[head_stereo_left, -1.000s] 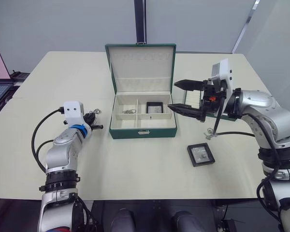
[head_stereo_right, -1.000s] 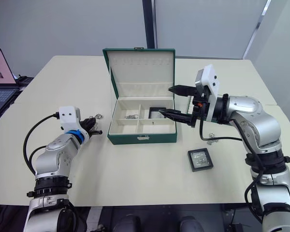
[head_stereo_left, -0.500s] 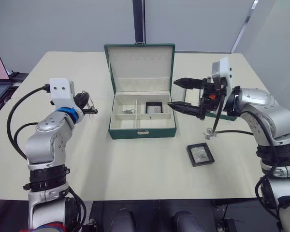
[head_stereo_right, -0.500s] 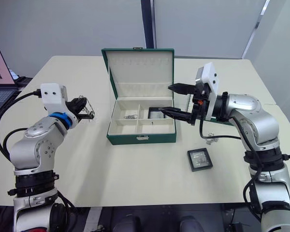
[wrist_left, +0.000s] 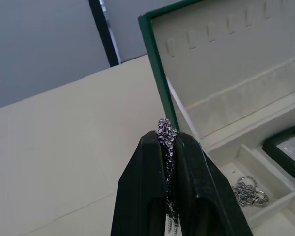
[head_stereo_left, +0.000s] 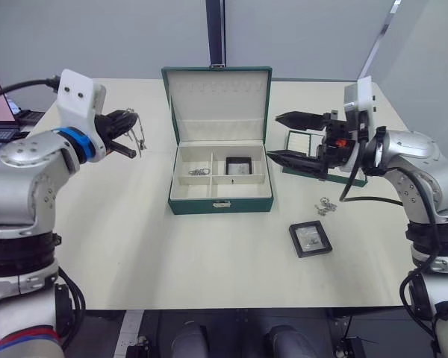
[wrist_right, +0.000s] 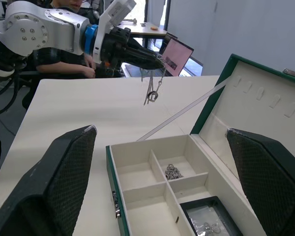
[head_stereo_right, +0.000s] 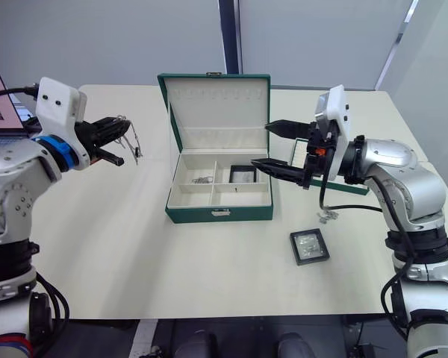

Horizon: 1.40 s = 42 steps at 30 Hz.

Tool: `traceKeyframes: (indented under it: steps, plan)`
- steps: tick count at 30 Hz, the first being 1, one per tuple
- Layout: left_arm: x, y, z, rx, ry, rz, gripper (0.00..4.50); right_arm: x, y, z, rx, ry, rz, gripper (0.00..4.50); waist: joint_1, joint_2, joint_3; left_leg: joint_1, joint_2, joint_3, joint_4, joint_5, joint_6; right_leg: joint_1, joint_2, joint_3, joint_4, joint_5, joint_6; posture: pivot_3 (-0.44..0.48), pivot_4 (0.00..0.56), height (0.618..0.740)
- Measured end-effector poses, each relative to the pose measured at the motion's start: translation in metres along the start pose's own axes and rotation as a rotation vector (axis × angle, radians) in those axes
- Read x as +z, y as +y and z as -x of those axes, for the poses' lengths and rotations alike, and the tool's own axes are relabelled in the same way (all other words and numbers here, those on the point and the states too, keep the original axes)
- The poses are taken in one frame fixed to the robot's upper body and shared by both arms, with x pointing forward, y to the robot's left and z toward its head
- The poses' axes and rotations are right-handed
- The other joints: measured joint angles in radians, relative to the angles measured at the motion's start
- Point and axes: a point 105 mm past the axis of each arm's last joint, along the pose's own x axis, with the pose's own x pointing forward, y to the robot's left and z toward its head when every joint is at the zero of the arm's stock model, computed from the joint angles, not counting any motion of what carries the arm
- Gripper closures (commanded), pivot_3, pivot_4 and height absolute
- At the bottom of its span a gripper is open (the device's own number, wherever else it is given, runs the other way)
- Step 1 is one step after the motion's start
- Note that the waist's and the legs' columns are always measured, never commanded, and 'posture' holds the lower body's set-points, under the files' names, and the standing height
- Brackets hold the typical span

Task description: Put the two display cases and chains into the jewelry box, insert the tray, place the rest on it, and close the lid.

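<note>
1. The left gripper (head_stereo_right: 125, 142) was clamped on a silver chain (head_stereo_right: 134, 143), which dangled from its fingertips above the table (head_stereo_left: 134, 224), off the left side of the jewelry box (head_stereo_left: 220, 195). Held high like this, the chain probably hung free so it could be lowered into a compartment.
2. The right gripper (head_stereo_left: 295, 139) hovered with its fingers spread wide and nothing between them, just right of the box and above the tray (head_stereo_left: 302, 142), which lay on the table behind it.
3. The box stood with its lid (head_stereo_left: 216, 101) upright. One display case (head_stereo_left: 240, 165) lay in the rear right compartment, and another chain (head_stereo_left: 198, 172) rested in the rear left one.
4. The second display case (head_stereo_left: 310, 239) sat on the table near the box's front right corner, so that step looked unfinished.
5. A loose cluster of silver pieces (head_stereo_left: 326, 206) lay between that case and the tray, likely waiting until the tray was inserted.
</note>
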Motion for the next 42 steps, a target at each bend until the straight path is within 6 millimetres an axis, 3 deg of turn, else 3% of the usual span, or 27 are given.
traceKeyframes:
  steps: [4, 13, 28, 42]
  plan:
    - [0.011, -0.01, 0.001, -0.164, -0.024, -0.026, 4.49, 0.001, 0.003, 0.005, -0.004, 0.004, -0.002, 0.0, 0.0, 0.0, 0.0, 0.0, 0.0, 0.001, 0.0, 0.0, 0.0, 0.0, 0.0, 0.0, 0.0, 0.0, 0.0, 0.0, 0.15, 0.74]
    - [0.002, -0.033, -0.009, -0.442, -0.008, -0.072, 4.49, -0.007, 0.011, 0.018, -0.064, 0.039, 0.0, 0.0, 0.001, 0.0, 0.0, -0.001, 0.0, 0.001, 0.001, 0.0, 0.0, -0.001, 0.0, 0.001, 0.0, 0.0, 0.0, 0.0, 0.15, 0.74]
    - [-0.042, -0.056, -0.02, -0.627, 0.112, -0.055, 4.49, -0.013, 0.022, 0.025, -0.155, 0.058, -0.004, 0.0, -0.001, 0.0, 0.0, -0.001, 0.0, 0.001, 0.001, 0.0, 0.0, -0.003, 0.001, 0.002, 0.001, 0.0, 0.0, 0.0, 0.15, 0.74]
    - [-0.072, -0.067, -0.025, -0.664, 0.184, -0.051, 4.49, -0.012, 0.024, 0.025, -0.179, 0.049, -0.007, 0.0, 0.001, 0.0, 0.0, -0.002, 0.0, 0.001, 0.001, 0.0, 0.0, -0.003, 0.001, 0.002, 0.001, 0.0, 0.0, 0.0, 0.15, 0.74]
